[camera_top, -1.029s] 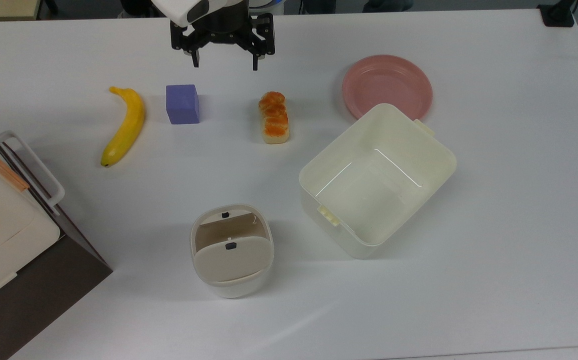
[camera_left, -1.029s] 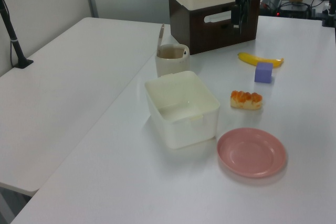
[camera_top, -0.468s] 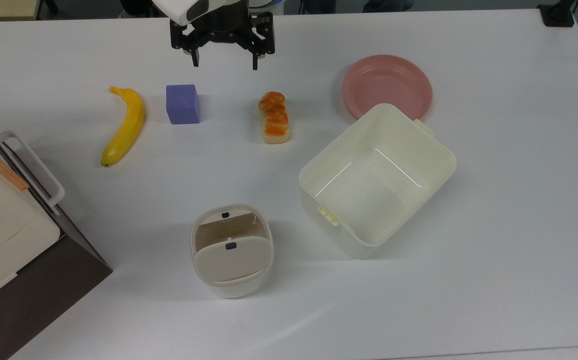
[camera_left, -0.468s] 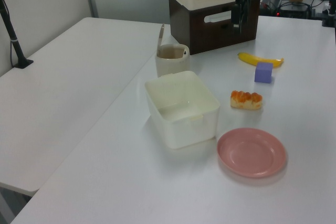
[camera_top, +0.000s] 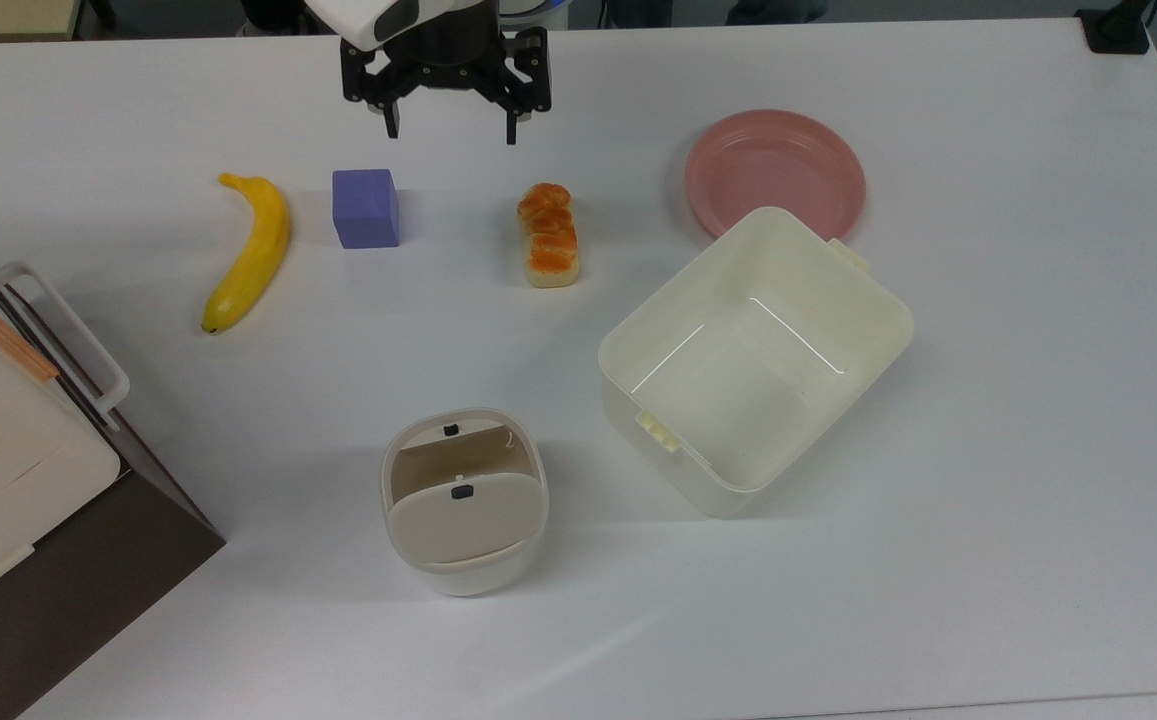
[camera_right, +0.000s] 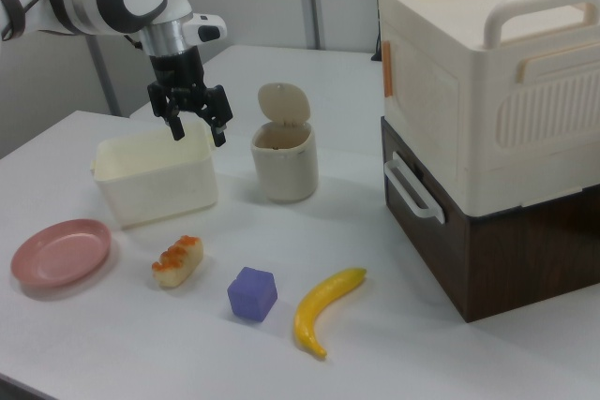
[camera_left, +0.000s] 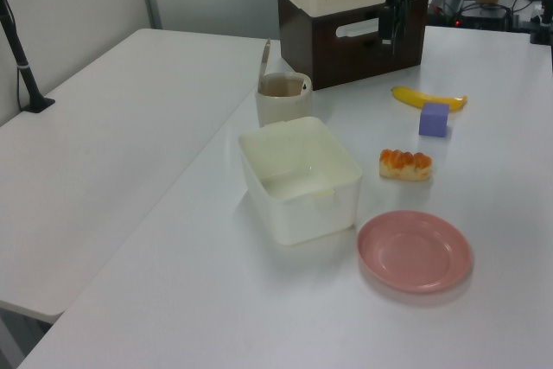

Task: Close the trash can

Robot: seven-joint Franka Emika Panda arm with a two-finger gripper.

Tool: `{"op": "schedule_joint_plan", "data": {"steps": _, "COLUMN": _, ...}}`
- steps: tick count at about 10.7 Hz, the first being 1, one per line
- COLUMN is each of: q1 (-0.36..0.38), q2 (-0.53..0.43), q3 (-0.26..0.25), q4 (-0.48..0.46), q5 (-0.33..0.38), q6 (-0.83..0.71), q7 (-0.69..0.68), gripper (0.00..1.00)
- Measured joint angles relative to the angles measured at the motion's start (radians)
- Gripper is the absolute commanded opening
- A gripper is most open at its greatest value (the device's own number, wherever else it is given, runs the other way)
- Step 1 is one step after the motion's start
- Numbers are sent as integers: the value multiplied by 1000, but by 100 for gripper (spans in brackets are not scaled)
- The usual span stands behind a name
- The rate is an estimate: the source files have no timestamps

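Note:
The trash can (camera_top: 465, 560) is a small off-white bin near the front of the table in the top view. Its beige lid (camera_top: 466, 518) stands raised on its hinge, leaving the mouth uncovered. The right view shows the trash can (camera_right: 284, 166) with the lid (camera_right: 284, 103) upright behind the opening, and it also appears in the left view (camera_left: 281, 105). My gripper (camera_top: 451, 132) hangs open and empty above the table's far edge, well away from the bin, beyond the purple cube. It is also seen in the right view (camera_right: 198, 134) and the left view (camera_left: 390, 34).
A banana (camera_top: 248, 250), purple cube (camera_top: 366, 207) and bread roll (camera_top: 549, 234) lie in a row below the gripper. A pink plate (camera_top: 776, 170) and a large cream tub (camera_top: 873, 300) sit at the top view's right. A cream box on a brown base (camera_top: 88, 560) fills the left corner.

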Motion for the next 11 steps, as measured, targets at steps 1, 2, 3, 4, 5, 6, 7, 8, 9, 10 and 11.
{"op": "schedule_joint_plan", "data": {"steps": 1, "q1": 0, "q2": 1, "q3": 0, "q4": -1, "q5": 0, "q6": 6, "q7": 0, "gripper": 92}}
{"op": "schedule_joint_plan", "data": {"steps": 2, "q1": 1, "q2": 2, "q3": 0, "q4": -1, "q5": 0, "q6": 7, "q7": 0, "gripper": 80}}
{"op": "schedule_joint_plan", "data": {"steps": 3, "q1": 1, "q2": 3, "q3": 0, "q4": -2, "q5": 0, "q6": 7, "q7": 0, "gripper": 59}}
{"op": "schedule_joint_plan", "data": {"steps": 4, "q1": 2, "q2": 5, "q3": 0, "q4": -3, "q5": 1, "q6": 7, "q7": 0, "gripper": 43}}
{"op": "schedule_joint_plan", "data": {"steps": 5, "q1": 2, "q2": 6, "q3": 0, "q4": -3, "q5": 4, "q6": 12, "q7": 0, "gripper": 28}}
{"op": "schedule_joint_plan", "data": {"steps": 6, "q1": 2, "q2": 6, "q3": 0, "q4": -4, "q5": 21, "q6": 36, "q7": 0, "gripper": 16}}
{"op": "schedule_joint_plan", "data": {"steps": 7, "q1": 1, "q2": 7, "q3": 0, "q4": -4, "q5": 37, "q6": 69, "q7": 0, "gripper": 13}}
{"op": "schedule_joint_plan", "data": {"steps": 8, "q1": 0, "q2": 8, "q3": -1, "q4": -4, "q5": 52, "q6": 110, "q7": 0, "gripper": 10}}
{"op": "schedule_joint_plan", "data": {"steps": 9, "q1": 0, "q2": 11, "q3": -11, "q4": -4, "q5": 70, "q6": 158, "q7": 4, "gripper": 5}}
{"op": "schedule_joint_plan", "data": {"steps": 10, "q1": 0, "q2": 14, "q3": -30, "q4": -4, "q5": 95, "q6": 219, "q7": 5, "gripper": 3}}
{"op": "schedule_joint_plan", "data": {"steps": 11, "q1": 0, "q2": 18, "q3": -45, "q4": -4, "q5": 107, "q6": 284, "q7": 5, "gripper": 1}}
